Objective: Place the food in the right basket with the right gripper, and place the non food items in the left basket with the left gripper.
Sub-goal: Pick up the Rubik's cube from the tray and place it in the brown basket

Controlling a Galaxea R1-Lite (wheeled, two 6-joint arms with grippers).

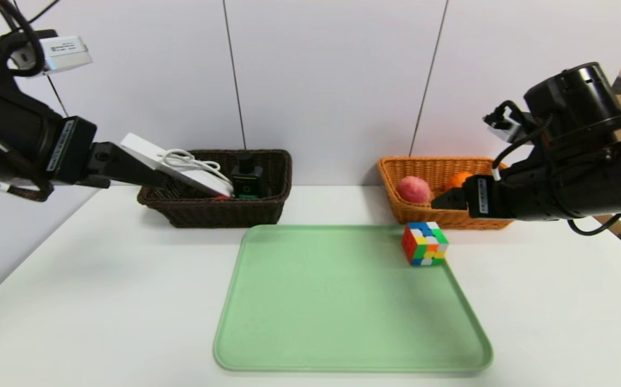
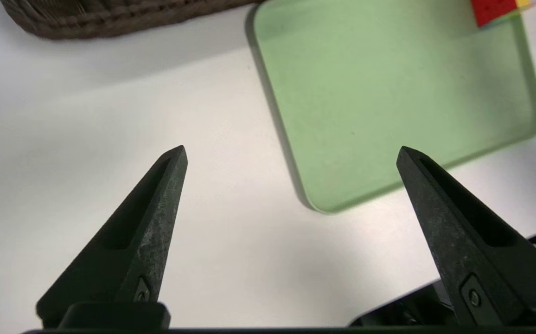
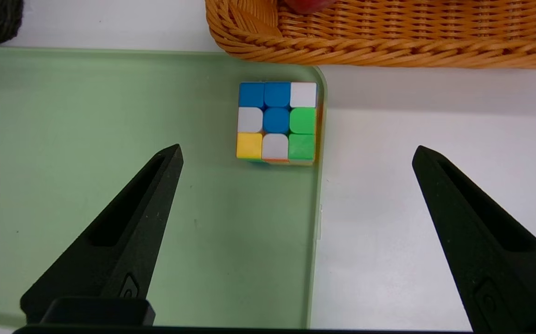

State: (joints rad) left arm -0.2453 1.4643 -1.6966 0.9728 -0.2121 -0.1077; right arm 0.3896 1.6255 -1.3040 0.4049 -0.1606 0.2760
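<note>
Puzzle cube [image 1: 425, 243] alone on green tray [image 1: 343, 322], near corner by orange basket [image 1: 439, 215], well right of left gripper [image 2: 291, 153]. Left gripper empty, jaws wide, beside dark basket [image 1: 219, 209]. Non-food: right's pick. Right gripper [image 3: 296, 153] above cube, wide, empty.

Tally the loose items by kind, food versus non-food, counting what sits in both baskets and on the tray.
Food: 2, the pink peach and the orange, both in the right basket.
Non-food: 3, the white charger with cable and the black device in the left basket, and the puzzle cube on the green tray.
Total: 5
</note>
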